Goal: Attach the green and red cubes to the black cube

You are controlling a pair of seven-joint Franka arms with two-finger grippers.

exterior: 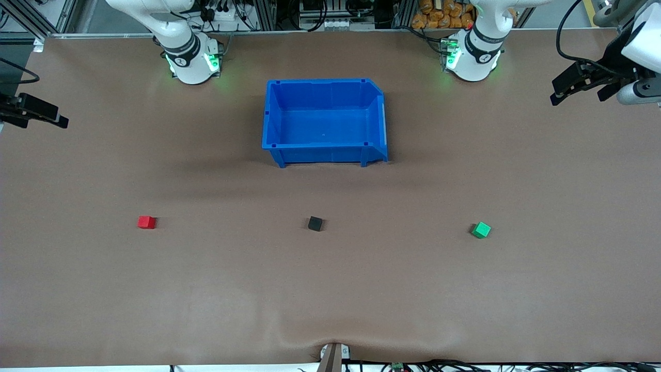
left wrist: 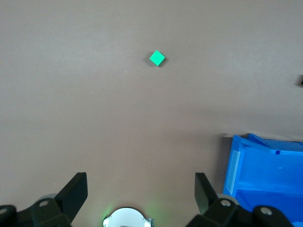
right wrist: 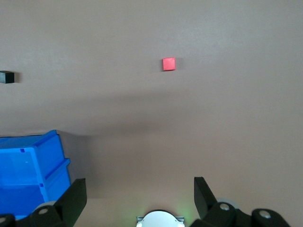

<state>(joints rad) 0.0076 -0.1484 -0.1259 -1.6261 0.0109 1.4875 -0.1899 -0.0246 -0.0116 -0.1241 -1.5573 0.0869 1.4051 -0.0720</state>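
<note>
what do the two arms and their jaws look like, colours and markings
Both arms are glossy white with rounded shells, a black band above each base, and green lights glowing at the bases. The left gripper and right gripper are black, with flat, wedge-shaped jaws. Black cables trail near the left arm.

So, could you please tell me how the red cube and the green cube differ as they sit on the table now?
The red cube is bright red; the green cube is bright green. The red one lies toward the right arm's end of the table, the green one toward the left arm's end, with the black cube between them. The red sits roughly square to the front camera; the green sits turned, corner-on. Both look alike in size, and nothing is touching either.
</note>
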